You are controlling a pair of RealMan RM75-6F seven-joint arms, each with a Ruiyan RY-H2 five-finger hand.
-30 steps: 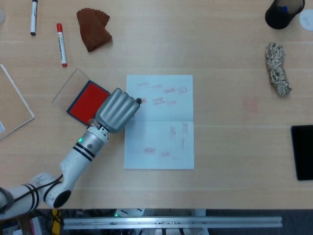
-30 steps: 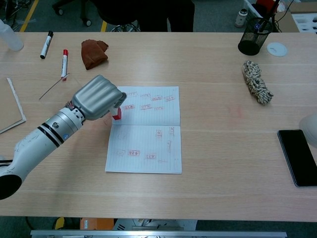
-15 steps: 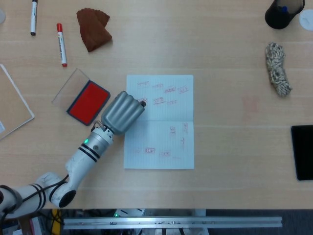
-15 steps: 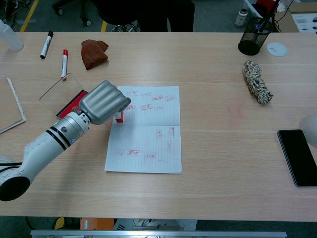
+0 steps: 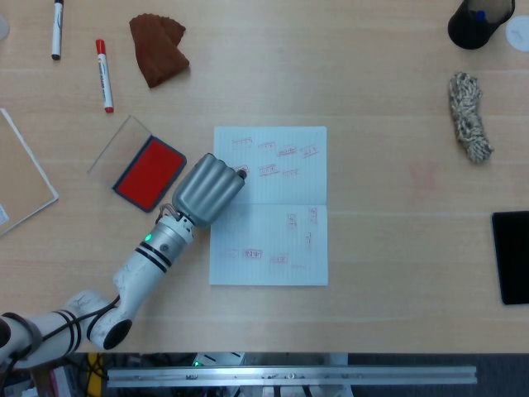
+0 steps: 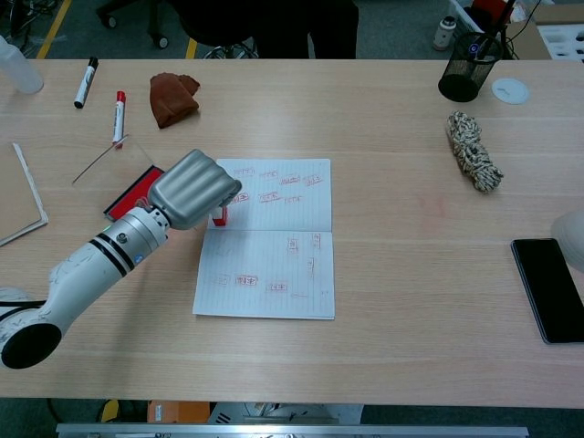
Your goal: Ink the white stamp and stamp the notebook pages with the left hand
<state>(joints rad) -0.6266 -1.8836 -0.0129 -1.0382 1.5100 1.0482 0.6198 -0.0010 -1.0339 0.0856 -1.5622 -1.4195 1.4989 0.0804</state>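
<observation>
Pale wood table surface (image 5: 388,99) carries the whole workspace. Start from the stamp (image 6: 217,217): in the chest view a red piece of it projects below the curled fingers of the left hand (image 6: 190,189), at the left margin of the notebook's upper page; the white body is hidden inside the fist, so the hand is closed around the stamp. Whether the stamp face is touching the paper cannot be determined from either view. The notebook (image 5: 269,205) lies open flat, its fold running left to right between an upper and a lower page, both already bearing several reddish impressions. The unmarked paper lies mostly along the left strip of both pages and on the lower part of the upper page, that is, directly under and just to the right of the hand; the stamp therefore needs only a short travel to reach a fresh spot. The red ink pad (image 5: 150,172) sits just beside the hand on the opposite side, to the left of the notebook, with its clear lid (image 5: 120,142) lying at its far edge. The left hand is by far the nearer one. Of the right hand (image 6: 571,235) only a pale edge shows at the right border of the chest view, well apart from the notebook; its finger posture cannot be determined.
</observation>
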